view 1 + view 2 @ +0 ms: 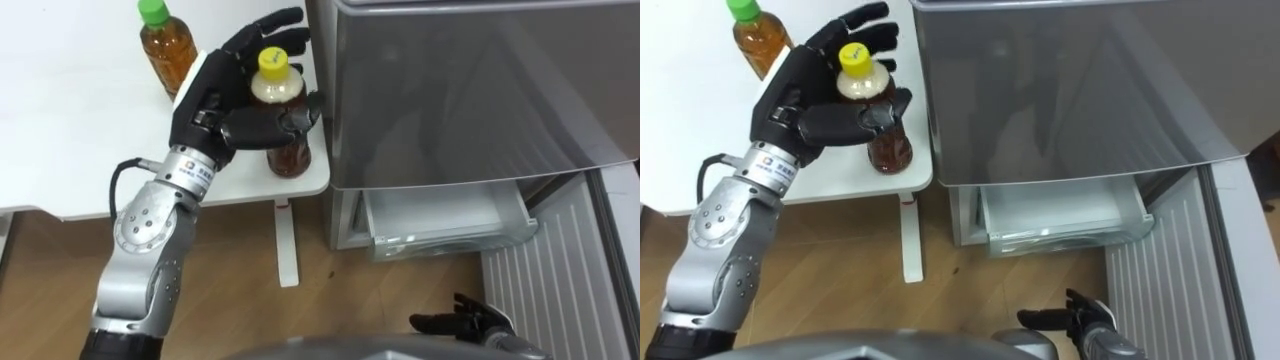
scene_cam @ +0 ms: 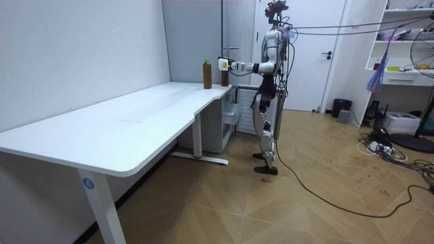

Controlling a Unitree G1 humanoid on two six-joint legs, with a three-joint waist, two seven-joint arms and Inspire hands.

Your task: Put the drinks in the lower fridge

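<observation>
Right hand is hanging low by the floor, fingers relaxed.
I'm closing on the yellow-capped bottle with the left hand at the table corner; green-capped bottle standing just beside, fridge drawer sitting open.

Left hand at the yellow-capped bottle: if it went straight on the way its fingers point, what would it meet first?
Probably the fridge, its grey side just past the fingertips, though depth is unclear. The left hand has its thumb round the yellow-capped bottle.
</observation>
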